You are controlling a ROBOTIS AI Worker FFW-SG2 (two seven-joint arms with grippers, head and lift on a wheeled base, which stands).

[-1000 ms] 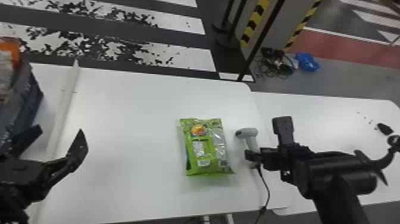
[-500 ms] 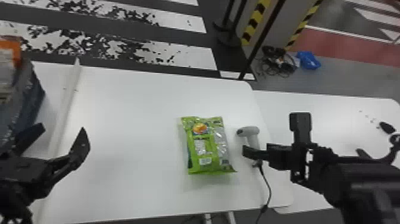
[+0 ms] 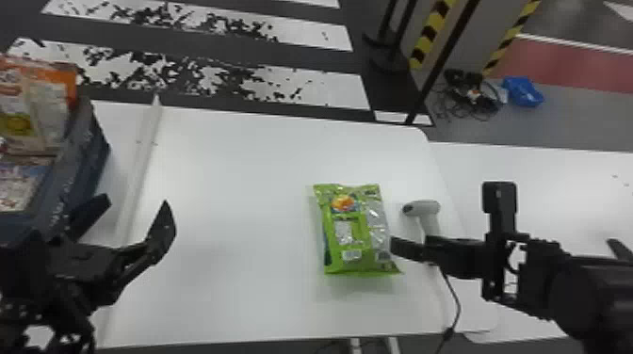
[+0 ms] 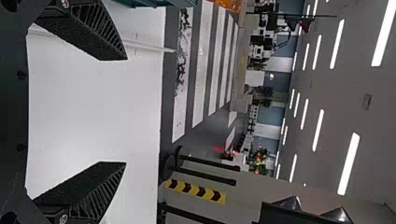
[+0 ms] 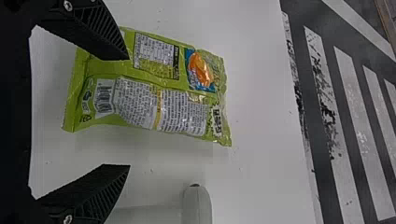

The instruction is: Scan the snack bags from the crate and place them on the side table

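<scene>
Nearby: corded scanner (image 3: 426,207) (slightly crowding) beside green bag (image 3: 351,230) | crate (image 3: 77,174) near left gripper (image 3: 135,205), spread | right gripper (image 3: 446,214) spread

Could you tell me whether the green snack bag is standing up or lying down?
Lying down: the bag rests on the table, its barcode facing up.

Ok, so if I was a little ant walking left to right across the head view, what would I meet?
Crate → white strip → green snack bag → scanner → blue thing on the floor.
</scene>
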